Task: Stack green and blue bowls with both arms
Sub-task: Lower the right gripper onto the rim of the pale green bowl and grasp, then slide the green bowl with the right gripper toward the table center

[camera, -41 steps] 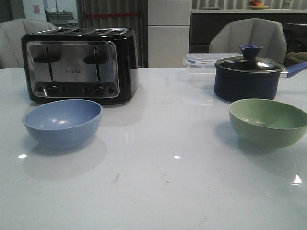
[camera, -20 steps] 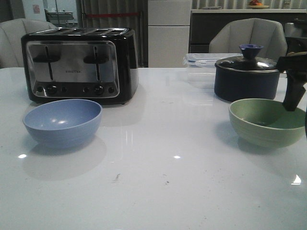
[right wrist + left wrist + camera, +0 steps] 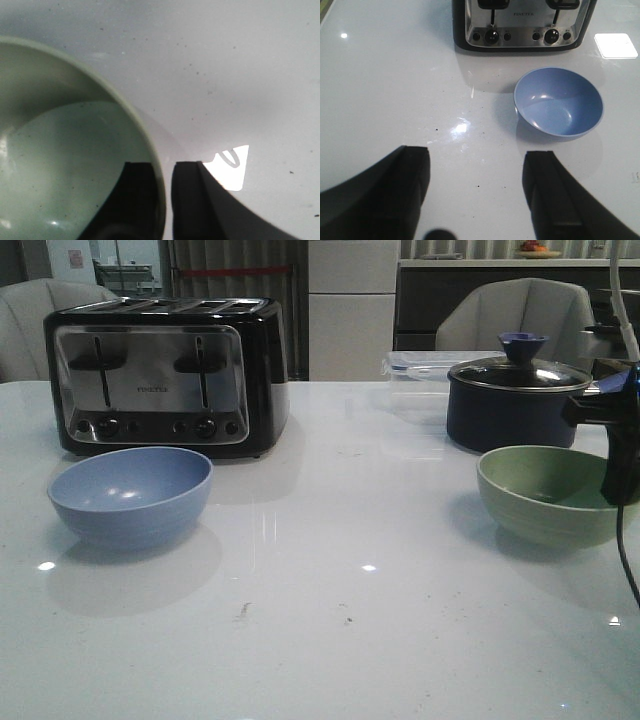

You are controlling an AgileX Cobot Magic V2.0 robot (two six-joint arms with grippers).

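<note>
The right pincer (image 3: pixel 167 200) straddles the rim of the green bowl (image 3: pixel 556 492), one finger inside and one outside. That suits lifting it by its wall, though I can't tell whether it has pinched yet. The bowl sits on the bench (image 3: pixel 330 620) before the pot (image 3: pixel 518 400). The left pincer (image 3: pixel 476 192) hangs open, short of the blue bowl (image 3: pixel 559 102) by the toaster (image 3: pixel 165 372).

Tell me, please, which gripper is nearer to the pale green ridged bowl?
Right. The right gripper straddles the pale green ridged bowl's rim, one finger inside and one outside. The left gripper hangs open near the periwinkle blue bowl, far from the green one.
</note>
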